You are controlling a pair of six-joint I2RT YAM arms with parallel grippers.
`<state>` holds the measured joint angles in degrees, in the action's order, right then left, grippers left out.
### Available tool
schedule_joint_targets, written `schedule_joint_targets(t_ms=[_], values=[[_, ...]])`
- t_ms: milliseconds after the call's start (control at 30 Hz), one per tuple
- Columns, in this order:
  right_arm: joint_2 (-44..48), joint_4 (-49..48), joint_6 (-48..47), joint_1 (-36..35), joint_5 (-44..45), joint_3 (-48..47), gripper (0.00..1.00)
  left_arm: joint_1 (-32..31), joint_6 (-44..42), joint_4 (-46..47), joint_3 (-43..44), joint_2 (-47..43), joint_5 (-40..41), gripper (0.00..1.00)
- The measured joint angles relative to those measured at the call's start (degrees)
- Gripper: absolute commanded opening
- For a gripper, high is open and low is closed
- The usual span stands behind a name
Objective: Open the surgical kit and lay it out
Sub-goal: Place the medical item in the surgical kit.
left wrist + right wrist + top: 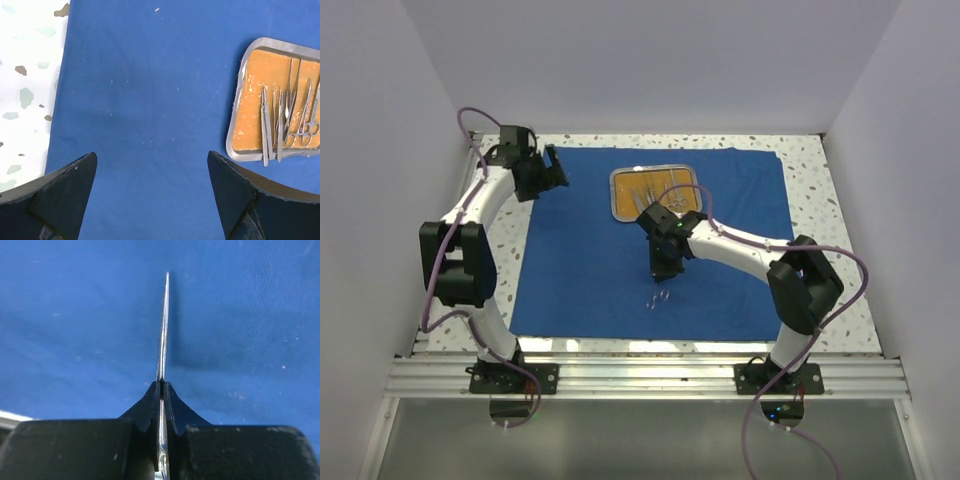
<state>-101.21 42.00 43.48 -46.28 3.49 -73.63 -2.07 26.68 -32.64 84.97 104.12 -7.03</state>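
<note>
The right gripper (161,388) is clamping its fingers tight on a thin silver instrument (164,325), which is showing edge-on in the wrist view and pointing straight ahead of the fingertips. From above, a pair of small ring handles seems to be showing just past those fingertips, on the side toward the arm bases. Whether that end is touching anything is hard to say. Under and all around this hand the blue cloth (75,315) is lying spread out and mostly flat.

The instrument is looking light, stiff and slick, so it is likely to twist or slide in a pinch taken near one end. A hold across its flat middle, close to the pivot, would probably be steadier. The cloth is soft and is likely to ruck if a tip drags over it.

Behind the right hand, farther from the bases, the steel tray (233,120) with its orange-brown floor is sitting on the cloth. More instruments (282,120) are lying side by side in it, some with their tips poking over the rim. They are lying close together, so picking one by a free end looks easiest.

Well off to the left of the tray, the left gripper (151,165) is hanging over the cloth's edge with its fingers spread wide and nothing between them. The speckled table (25,75) is showing to its left.
</note>
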Motion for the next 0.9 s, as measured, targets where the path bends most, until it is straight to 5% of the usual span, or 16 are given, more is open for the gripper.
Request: schedule_joint_targets(t_ms=[400,700,800,900], values=[[-2.93,-6.86,2.60,-0.50,0.79,1.09,0.00,-3.02,0.79,-0.09,0.98,1.07,-0.20,0.95],[-5.42,-2.29,2.40,-1.07,2.16,-2.12,0.00,-3.23,0.74,-0.20,-0.50,-0.94,0.63,0.95],[-5.46,1.27,1.86,-1.07,3.02,-2.56,0.71,-3.21,0.74,-0.17,-0.50,-1.42,1.01,0.95],[-6.14,5.14,0.50,-1.07,3.43,-4.20,0.82,-3.21,0.74,-0.15,-0.50,-1.53,1.27,0.95]])
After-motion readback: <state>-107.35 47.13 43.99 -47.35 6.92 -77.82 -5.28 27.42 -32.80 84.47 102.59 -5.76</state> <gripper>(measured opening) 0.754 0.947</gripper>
